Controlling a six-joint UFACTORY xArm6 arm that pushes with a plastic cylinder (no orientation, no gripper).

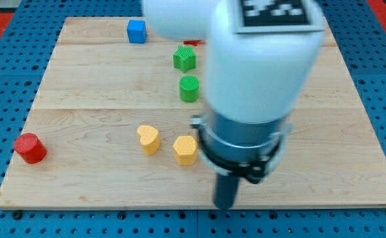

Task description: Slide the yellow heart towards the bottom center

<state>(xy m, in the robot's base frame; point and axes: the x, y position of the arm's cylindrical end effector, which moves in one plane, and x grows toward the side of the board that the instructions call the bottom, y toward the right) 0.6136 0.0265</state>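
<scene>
The yellow heart (149, 139) lies on the wooden board (100, 92) left of centre, in the lower half. A yellow hexagon block (186, 149) sits just to its right. My tip (225, 205) is at the board's bottom edge, right of the hexagon and well right of the heart, touching neither. The arm's white and grey body covers the board's centre right.
A red cylinder (30, 147) is at the board's left edge. A blue cube (137, 31) is at the top. A green star-like block (185, 58) and a green cylinder (189, 88) stand above the yellow blocks. A red block (192, 42) peeks from behind the arm.
</scene>
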